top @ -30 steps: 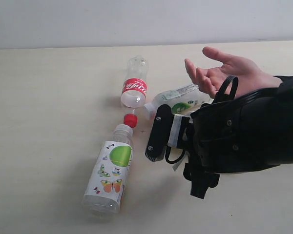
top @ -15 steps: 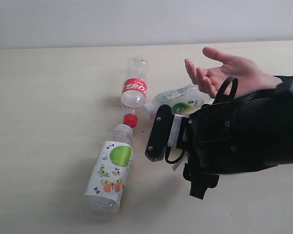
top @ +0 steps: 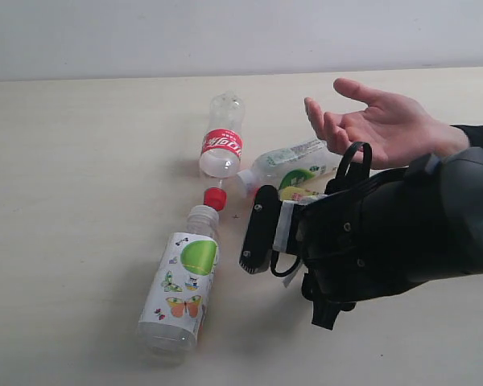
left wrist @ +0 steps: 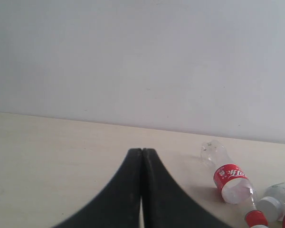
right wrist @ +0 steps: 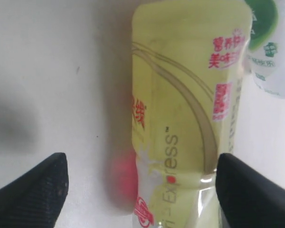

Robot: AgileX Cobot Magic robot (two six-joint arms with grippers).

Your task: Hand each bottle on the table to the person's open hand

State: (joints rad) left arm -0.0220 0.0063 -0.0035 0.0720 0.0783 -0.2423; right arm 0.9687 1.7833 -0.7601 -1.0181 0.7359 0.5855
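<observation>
The yellow-green bottle (right wrist: 190, 95) lies on the table (top: 80, 201) between the spread fingers of my right gripper (right wrist: 142, 190), which is open; neither finger touches it. In the exterior view only a sliver of that bottle (top: 295, 194) shows beside the gripper's black finger (top: 258, 229). The green-white label bottle (top: 294, 163) lies just behind it. The red-label bottle (top: 222, 145) and the butterfly-label bottle (top: 181, 281) lie to the left. The person's open hand (top: 378, 121) hovers palm up behind my right arm. My left gripper (left wrist: 142, 153) is shut and empty.
A red cap (top: 215, 198) sits between the red-label bottle and the butterfly bottle's neck. A pale wall (top: 225, 36) runs along the table's far edge. The person's black sleeve (top: 479, 133) is at the right.
My right arm has dropped lower over the yellow-green bottle, showing more of the person's hand behind it. The bottles and the hand have not moved.
</observation>
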